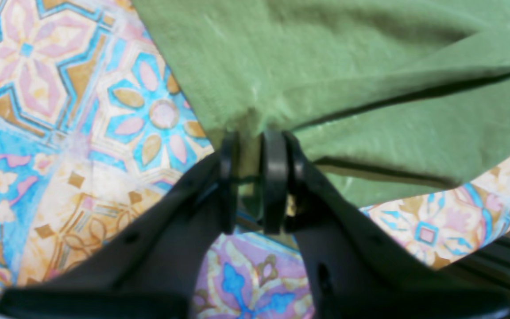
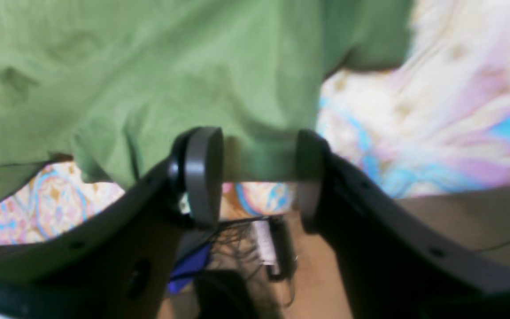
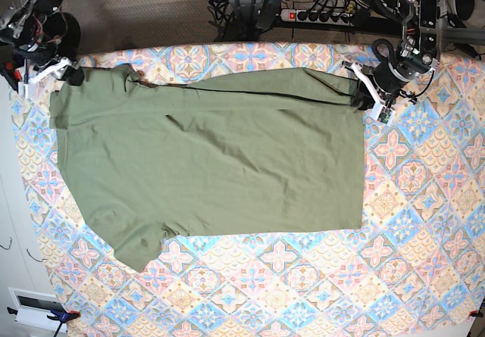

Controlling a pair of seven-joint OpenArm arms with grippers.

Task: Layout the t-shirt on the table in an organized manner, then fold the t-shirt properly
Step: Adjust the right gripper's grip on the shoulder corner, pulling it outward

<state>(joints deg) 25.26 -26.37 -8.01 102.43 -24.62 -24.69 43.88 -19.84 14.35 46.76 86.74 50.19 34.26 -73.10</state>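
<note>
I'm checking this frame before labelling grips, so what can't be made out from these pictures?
- Right gripper, right wrist view: the t-shirt hem hangs between open jaws; contact is blurred.
- Right gripper, base view: small at the table corner, jaws indistinct.
- Left gripper, base view: fingertips hidden behind cloth; its grip shows only in the left wrist view.
- Neck label: not visible in any view.

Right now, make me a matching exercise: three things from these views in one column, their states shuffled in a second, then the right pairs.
Things:
1. left pincer
2. right pincer
3. olive-green soft cloth t-shirt

States:
A. spread out on the blue, pink and cream tile-patterned table
B. standing wide, shirt edge between its pads
C. pinched on a bunched shirt corner

Pairs: 1-C, 2-B, 3-A
</note>
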